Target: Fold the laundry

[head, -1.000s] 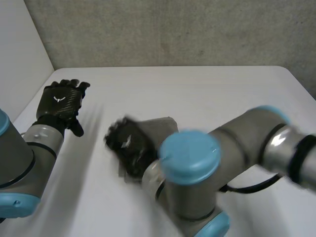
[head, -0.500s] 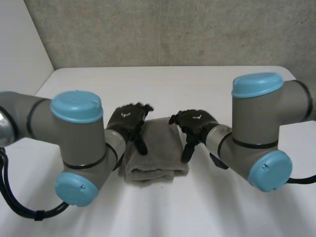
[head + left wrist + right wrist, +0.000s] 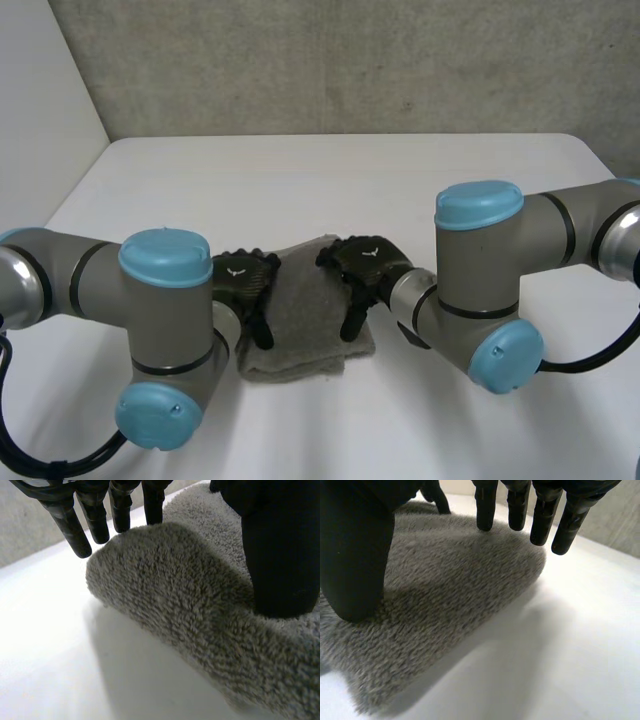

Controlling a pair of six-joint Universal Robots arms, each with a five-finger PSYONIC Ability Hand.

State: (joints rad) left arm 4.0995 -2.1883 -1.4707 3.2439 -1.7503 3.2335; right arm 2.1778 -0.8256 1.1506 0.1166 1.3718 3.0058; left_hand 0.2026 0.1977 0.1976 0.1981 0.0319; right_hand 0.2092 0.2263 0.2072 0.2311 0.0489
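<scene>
Fluffy grey towel point(image 3: 305, 315), folded, thick rounded edges

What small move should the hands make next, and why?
Probably press both hands down a little to flatten the fold. The grey towel lies folded on the table, and its edge by the left hand looks rounded and puffy. The left hand and the right hand sit on opposite sides of it, with straight fingers and thumbs on top, gripping nothing.
</scene>
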